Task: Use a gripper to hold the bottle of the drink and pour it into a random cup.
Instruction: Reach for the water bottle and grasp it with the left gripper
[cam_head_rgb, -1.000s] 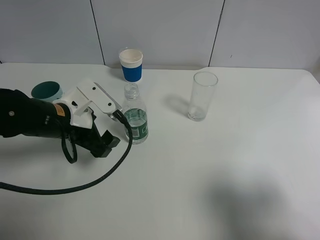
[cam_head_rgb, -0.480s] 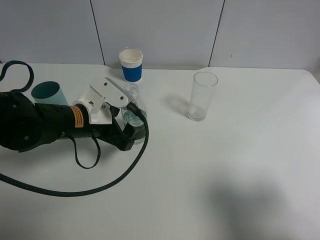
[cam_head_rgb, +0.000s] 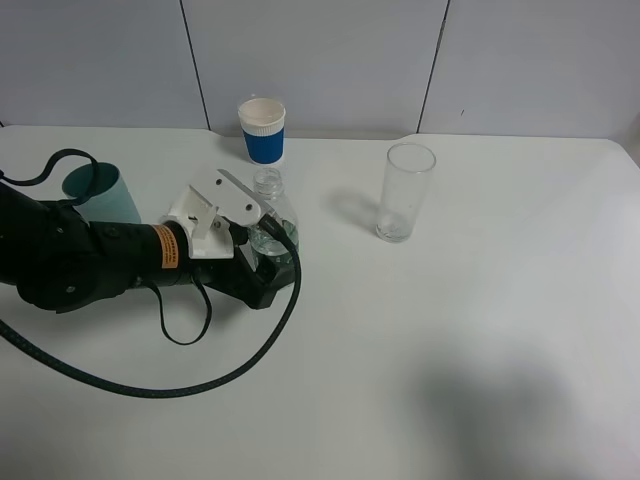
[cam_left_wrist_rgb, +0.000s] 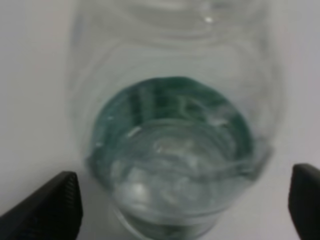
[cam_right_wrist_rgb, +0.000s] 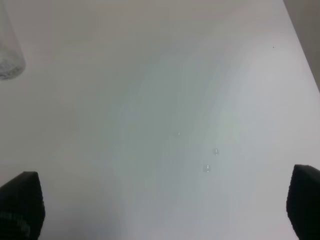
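The bottle of the drink (cam_head_rgb: 268, 208) stands upright near the back left of the table, its lower body hidden behind my left gripper (cam_head_rgb: 264, 270). In the left wrist view the bottle (cam_left_wrist_rgb: 172, 150) fills the frame, green label showing through the clear liquid, and it sits between the two black fingertips (cam_left_wrist_rgb: 47, 207). The left gripper (cam_left_wrist_rgb: 175, 210) is open, its jaws wide on either side of the bottle. The teal-green cup (cam_head_rgb: 103, 194) stands behind the arm. My right gripper (cam_right_wrist_rgb: 165, 205) is open and empty over bare table.
A blue-and-white paper cup (cam_head_rgb: 262, 130) stands just behind the bottle. A tall clear glass (cam_head_rgb: 405, 192) stands to the right; its base shows in the right wrist view (cam_right_wrist_rgb: 7, 55). A black cable (cam_head_rgb: 200, 375) loops over the white table (cam_head_rgb: 450, 350) in front of the left arm.
My left arm has moved right and forward, bringing its open jaws from beside the bottle to around its lower body. The bottle has not moved.
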